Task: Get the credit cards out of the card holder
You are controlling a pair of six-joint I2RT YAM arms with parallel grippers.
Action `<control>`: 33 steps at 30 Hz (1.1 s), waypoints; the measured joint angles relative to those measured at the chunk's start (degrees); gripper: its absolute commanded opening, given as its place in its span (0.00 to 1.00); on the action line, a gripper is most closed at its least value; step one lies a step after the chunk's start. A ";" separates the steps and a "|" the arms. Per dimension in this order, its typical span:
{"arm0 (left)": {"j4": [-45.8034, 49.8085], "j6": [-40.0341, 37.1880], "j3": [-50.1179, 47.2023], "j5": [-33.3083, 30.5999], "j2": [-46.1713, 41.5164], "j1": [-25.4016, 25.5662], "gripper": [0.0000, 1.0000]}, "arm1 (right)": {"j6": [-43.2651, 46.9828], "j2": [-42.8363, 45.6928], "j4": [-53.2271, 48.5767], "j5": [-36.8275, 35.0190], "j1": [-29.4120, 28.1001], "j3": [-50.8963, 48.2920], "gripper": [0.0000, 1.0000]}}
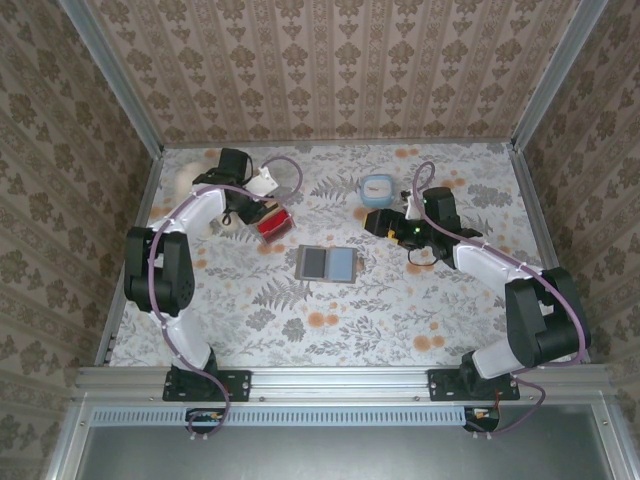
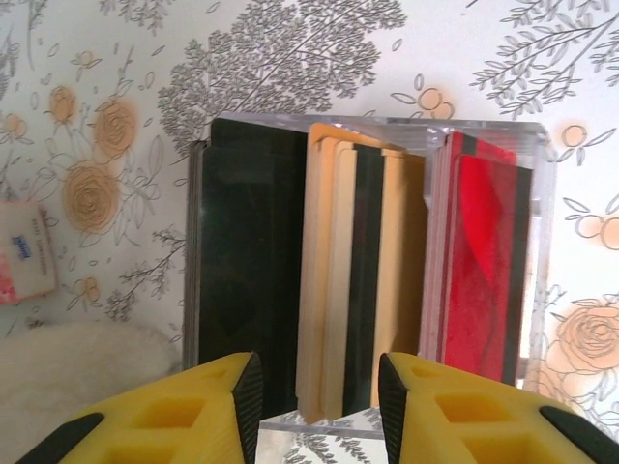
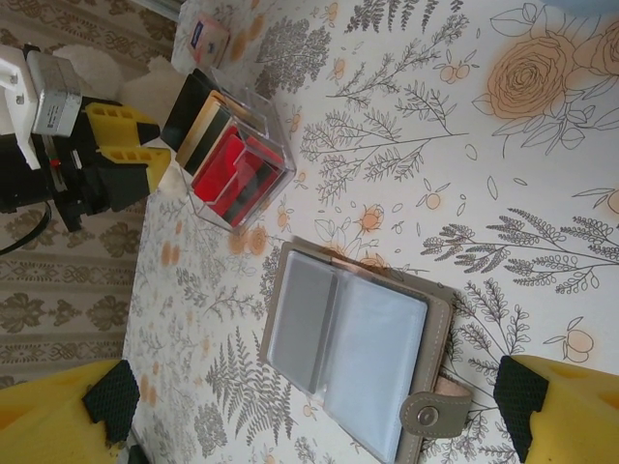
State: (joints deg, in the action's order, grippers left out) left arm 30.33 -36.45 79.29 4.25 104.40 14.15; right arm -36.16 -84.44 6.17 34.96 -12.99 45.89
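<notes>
Card holder (image 1: 326,263) lies open on floral table (image 1: 400,320), patterned walls (image 1: 330,60) around.

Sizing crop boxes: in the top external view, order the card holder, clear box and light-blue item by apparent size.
1. card holder
2. clear box and light-blue item: look about alike, so unranked.

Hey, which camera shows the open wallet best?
The right wrist camera: the wallet lies open and close, its two inner pockets and snap tab plain. From the top camera the wallet is a small grey and blue rectangle mid-table. The left wrist camera faces a clear box.
</notes>
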 measured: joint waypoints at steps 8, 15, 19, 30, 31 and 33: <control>-1.01 7.87 -0.07 -1.99 -1.81 0.79 0.71 | -0.02 -1.20 -0.26 0.22 -0.02 0.00 0.96; -8.07 20.68 -8.52 -1.40 -14.97 4.20 0.91 | -0.90 -2.95 -2.40 0.15 -1.84 1.73 0.89; -12.52 27.67 -15.13 -2.23 -20.72 6.47 1.00 | -0.59 -3.82 -6.12 -1.60 -6.43 5.64 0.85; -15.89 48.63 -30.38 -15.54 -30.77 9.44 1.00 | 3.58 -11.10 -19.89 -16.39 -22.56 18.88 0.79; -16.00 50.99 -31.45 -16.74 -31.93 9.42 1.00 | 3.91 -12.85 -21.46 -18.08 -23.65 20.39 0.79; -16.26 55.41 -33.24 -18.56 -33.94 9.40 1.00 | 4.59 -16.09 -24.63 -21.35 -25.53 23.34 0.80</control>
State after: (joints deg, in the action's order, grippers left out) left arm 14.06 18.96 46.04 -14.31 70.46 23.55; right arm -31.57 -100.53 -18.46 13.61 -38.52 69.23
